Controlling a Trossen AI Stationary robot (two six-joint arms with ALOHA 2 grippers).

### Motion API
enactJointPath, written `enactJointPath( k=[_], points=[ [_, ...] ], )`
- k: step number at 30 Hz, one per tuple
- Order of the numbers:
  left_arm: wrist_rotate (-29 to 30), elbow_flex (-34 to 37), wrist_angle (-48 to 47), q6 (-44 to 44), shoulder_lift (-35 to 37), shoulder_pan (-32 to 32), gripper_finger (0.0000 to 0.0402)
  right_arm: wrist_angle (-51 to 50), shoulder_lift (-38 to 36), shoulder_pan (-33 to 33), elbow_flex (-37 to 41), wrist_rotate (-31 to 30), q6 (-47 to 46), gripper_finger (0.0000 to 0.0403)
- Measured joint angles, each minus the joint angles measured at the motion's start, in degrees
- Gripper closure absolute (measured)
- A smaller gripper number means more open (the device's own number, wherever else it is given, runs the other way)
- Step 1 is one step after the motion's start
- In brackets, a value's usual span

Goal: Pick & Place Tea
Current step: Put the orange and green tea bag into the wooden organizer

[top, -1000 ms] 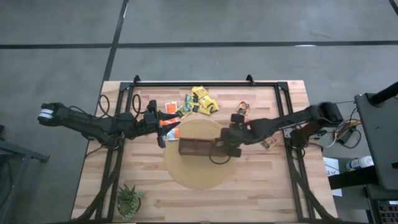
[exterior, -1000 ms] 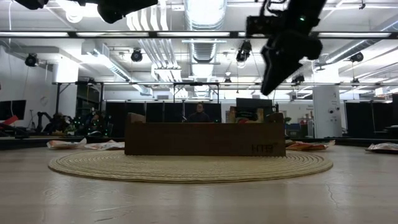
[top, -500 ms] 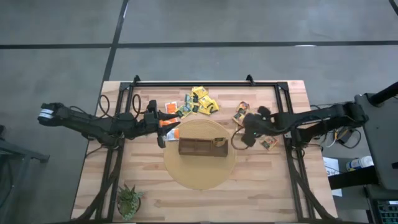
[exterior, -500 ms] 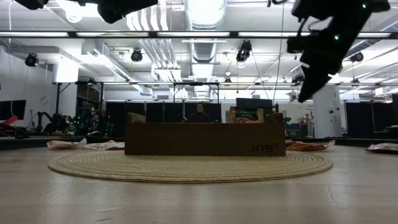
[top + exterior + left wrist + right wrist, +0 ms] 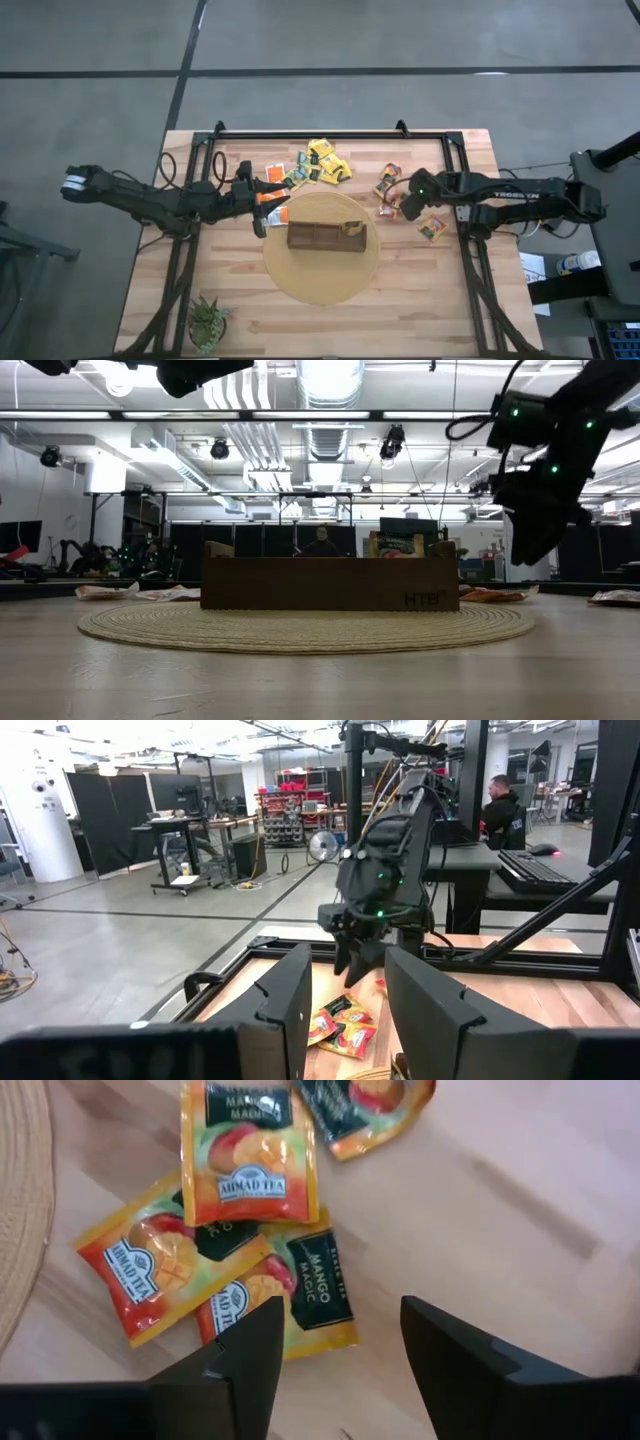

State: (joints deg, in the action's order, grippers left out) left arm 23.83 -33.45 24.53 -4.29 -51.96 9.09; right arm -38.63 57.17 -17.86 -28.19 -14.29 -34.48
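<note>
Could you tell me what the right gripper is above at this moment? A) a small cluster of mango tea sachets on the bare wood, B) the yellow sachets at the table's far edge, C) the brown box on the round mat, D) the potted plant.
A: the right gripper, jaws open and empty, looks down on the mango sachets lying on bare wood, right of the mat.

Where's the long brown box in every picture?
High view: the brown box lies in the middle of the table, on the round woven mat.
Low view: the box fills the middle of the picture, standing on the mat.
Left wrist view: a bit of the box just shows at the bottom edge, between the fingers.
Right wrist view: the box is not in it; only the mat's edge shows.
Shared landmark: the round woven mat.
</note>
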Motion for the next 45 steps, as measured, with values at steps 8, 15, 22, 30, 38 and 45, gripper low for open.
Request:
enactJointPath(
  k=[8,15,22,30,38,45],
  points=[
    [0.0,0.0,0.02,0.0,0.0,0.0,0.0278,3.79,5.31,-6.21,1.16,2.26,1.67,0.0169],
    [0.0,0.0,0.04,0.01,0.01,0.01,0.0278,12.53,13.81,-6.99,2.65,9.62,4.79,0.0155],
    [0.0,0.0,0.02,0.01,0.02,0.0,0.0278,10.63,19.41,-7.76,0.01,9.53,5.5,0.0197],
    [0.02,0.0,-0.04,-0.11,0.02,0.0,0.0278,10.3,17.03,-7.68,-0.35,9.43,9.51,0.0346],
    [0.0,0.0,-0.04,-0.07,0.02,0.02,0.0278,5.38,16.15,-7.63,-2.35,8.53,11.78,0.0393],
    [0.02,0.0,-0.04,-0.04,0.02,0.01,0.0278,0.16,13.12,-2.15,-7.21,2.73,11.73,0.0394]
  ],
)
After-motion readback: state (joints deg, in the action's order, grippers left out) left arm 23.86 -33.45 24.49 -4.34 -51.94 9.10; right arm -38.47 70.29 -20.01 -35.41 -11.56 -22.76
